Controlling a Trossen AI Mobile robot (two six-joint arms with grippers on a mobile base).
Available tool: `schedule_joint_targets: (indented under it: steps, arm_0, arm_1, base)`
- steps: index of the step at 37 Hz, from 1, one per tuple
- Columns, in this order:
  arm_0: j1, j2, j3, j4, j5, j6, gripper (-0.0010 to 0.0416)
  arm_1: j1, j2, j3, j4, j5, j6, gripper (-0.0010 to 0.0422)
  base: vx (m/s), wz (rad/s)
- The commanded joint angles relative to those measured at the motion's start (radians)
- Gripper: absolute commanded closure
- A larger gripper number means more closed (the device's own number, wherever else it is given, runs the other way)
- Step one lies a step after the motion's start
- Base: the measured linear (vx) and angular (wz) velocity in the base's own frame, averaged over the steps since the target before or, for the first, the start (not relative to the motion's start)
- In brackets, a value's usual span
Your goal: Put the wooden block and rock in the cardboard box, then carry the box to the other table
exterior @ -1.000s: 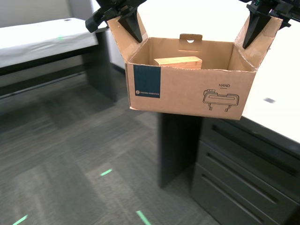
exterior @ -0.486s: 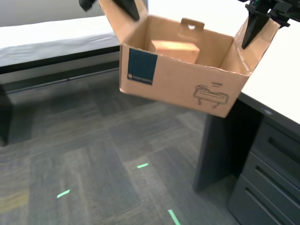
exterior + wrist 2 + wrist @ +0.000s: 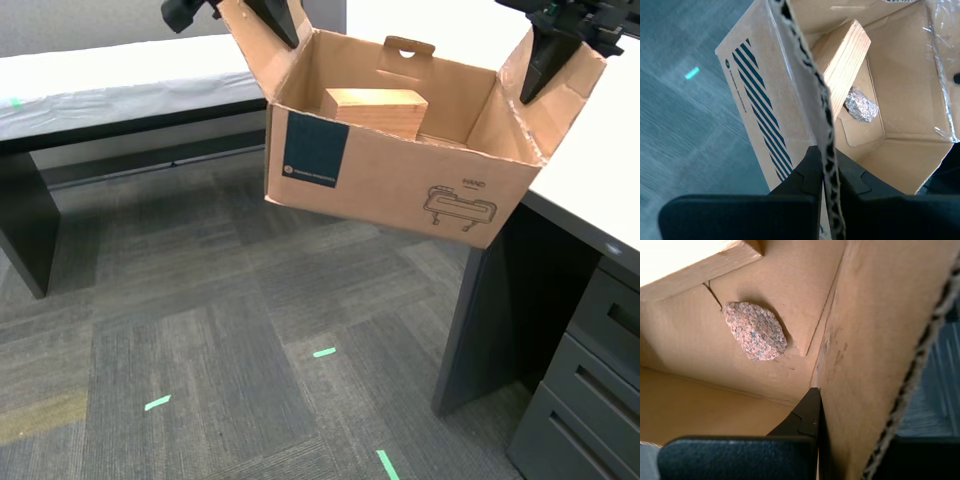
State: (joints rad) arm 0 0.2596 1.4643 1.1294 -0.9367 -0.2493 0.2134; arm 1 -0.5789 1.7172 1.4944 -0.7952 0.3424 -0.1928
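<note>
Since a moment ago, the view has swung; the brown corrugated cardboard box (image 3: 400, 180) hangs over carpet. My first gripper (image 3: 816, 412) and second gripper (image 3: 826, 172) each pinch a floppy side flap. Tan wooden block (image 3: 375, 108) and speckled rock (image 3: 755, 331) lie loose inside, likely to slide.

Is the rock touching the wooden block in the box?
Cannot tell. In the second wrist view the rock sits right beside the wooden block, but the block's edge hides where they would meet.
</note>
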Motion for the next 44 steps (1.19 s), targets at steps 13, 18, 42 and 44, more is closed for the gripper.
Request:
schedule_joint_targets:
  steps: [13, 18, 42, 44]
  arm_0:
    - [0.0, -0.001, 0.001, -0.003, 0.008, -0.087, 0.0406]
    - [0.002, -0.002, 0.001, -0.003, 0.008, -0.072, 0.0406]
    - [0.005, -0.002, 0.001, 0.021, 0.005, -0.015, 0.0406]
    - [0.005, -0.002, 0.001, 0.024, 0.005, -0.016, 0.0406]
  arm_1:
    - [-0.012, -0.005, -0.113, 0.018, 0.001, -0.104, 0.0413]
    - [-0.012, -0.008, -0.125, 0.019, -0.015, -0.067, 0.0413]
    - [-0.012, -0.009, -0.125, 0.054, -0.009, 0.077, 0.0413]
    - [-0.012, -0.008, -0.125, 0.057, -0.009, 0.071, 0.0413]
  base:
    - [0.055, -0.024]
    - [0.11, 0.123]
    - [0.122, 0.184]
    - [0.112, 0.053]
